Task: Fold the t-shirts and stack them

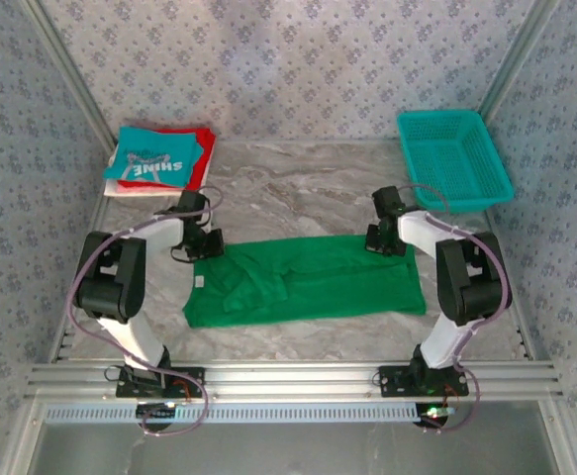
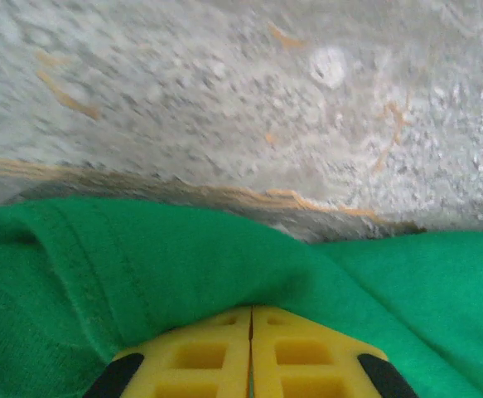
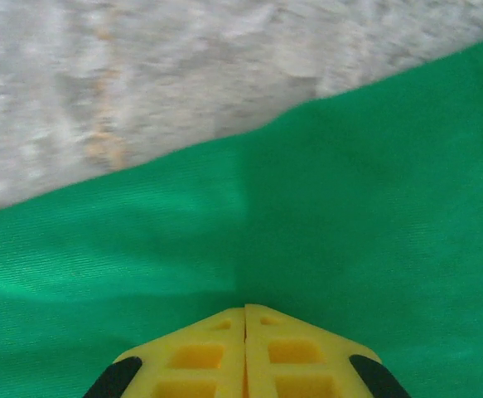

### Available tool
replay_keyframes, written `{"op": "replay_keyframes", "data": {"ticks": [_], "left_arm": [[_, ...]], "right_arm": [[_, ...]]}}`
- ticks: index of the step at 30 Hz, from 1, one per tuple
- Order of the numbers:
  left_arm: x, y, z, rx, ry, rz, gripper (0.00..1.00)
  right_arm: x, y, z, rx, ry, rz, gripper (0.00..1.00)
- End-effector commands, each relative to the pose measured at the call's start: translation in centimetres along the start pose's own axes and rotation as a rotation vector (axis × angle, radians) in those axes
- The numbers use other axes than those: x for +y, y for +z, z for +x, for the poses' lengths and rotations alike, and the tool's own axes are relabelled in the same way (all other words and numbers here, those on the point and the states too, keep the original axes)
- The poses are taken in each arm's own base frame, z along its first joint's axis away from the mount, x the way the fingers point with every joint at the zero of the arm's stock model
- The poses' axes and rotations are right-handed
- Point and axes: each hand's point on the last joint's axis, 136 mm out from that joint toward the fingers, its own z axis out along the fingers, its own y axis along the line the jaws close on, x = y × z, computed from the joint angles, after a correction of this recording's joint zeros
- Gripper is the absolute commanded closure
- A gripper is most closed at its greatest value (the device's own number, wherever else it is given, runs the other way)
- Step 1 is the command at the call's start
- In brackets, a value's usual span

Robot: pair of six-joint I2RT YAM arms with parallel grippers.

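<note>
A bright green t-shirt (image 1: 308, 282) lies folded into a long strip across the middle of the table. My left gripper (image 1: 207, 247) sits at its far left corner, and my right gripper (image 1: 382, 245) at its far right corner. In the left wrist view the yellow fingers (image 2: 200, 352) are pressed together, with the green cloth (image 2: 142, 265) bunched up at their tips (image 2: 251, 308). The right wrist view has the gripper (image 3: 245, 308) shut too, and a crease in the green cloth (image 3: 349, 207) runs into its tips. A stack of t-shirts (image 1: 159, 158), teal with white print on top of red and white, lies at the back left.
A teal plastic mesh basket (image 1: 454, 158) stands at the back right. The marbled tabletop (image 1: 298, 188) shows bare between the shirt and the back wall. Patterned walls close in the left, right and back sides.
</note>
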Motion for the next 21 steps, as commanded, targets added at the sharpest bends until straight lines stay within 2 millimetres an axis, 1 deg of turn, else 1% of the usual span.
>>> {"op": "replay_keyframes", "data": {"ticks": [1, 4, 6, 10, 13, 15, 17, 19, 21], "left_arm": [[3.1, 1.3, 0.7, 0.031, -0.075, -0.065, 0.93], [3.8, 0.9, 0.0, 0.016, -0.080, -0.078, 0.93], [3.7, 0.6, -0.5, 0.018, -0.069, -0.079, 0.94], [3.1, -0.7, -1.9, -0.003, -0.030, -0.080, 0.94], [2.8, -2.3, -2.7, -0.027, -0.010, -0.088, 0.93], [2.6, -3.4, -3.1, -0.053, -0.009, -0.089, 0.92], [1.8, -4.6, -3.2, -0.080, -0.011, -0.060, 0.91], [1.0, -5.7, -2.8, -0.099, -0.023, -0.024, 0.90], [-0.4, -6.7, -2.0, -0.111, -0.027, 0.039, 0.86]], "right_arm": [[-1.2, 0.4, 0.2, 0.047, 0.065, 0.042, 0.91], [-2.4, 0.9, 0.6, 0.060, 0.104, 0.066, 0.91], [-3.0, 1.0, 0.8, 0.065, 0.128, 0.075, 0.91], [-4.4, 1.3, 1.2, 0.067, 0.165, 0.112, 0.93], [-5.4, 1.1, 1.2, 0.053, 0.199, 0.127, 0.95], [-5.5, 0.9, 1.0, 0.038, 0.207, 0.122, 0.95], [-5.5, 0.6, 0.6, 0.016, 0.214, 0.121, 0.95], [-5.2, 0.4, 0.4, 0.005, 0.205, 0.109, 0.94], [-4.9, 0.3, 0.3, 0.000, 0.202, 0.102, 0.94]]}}
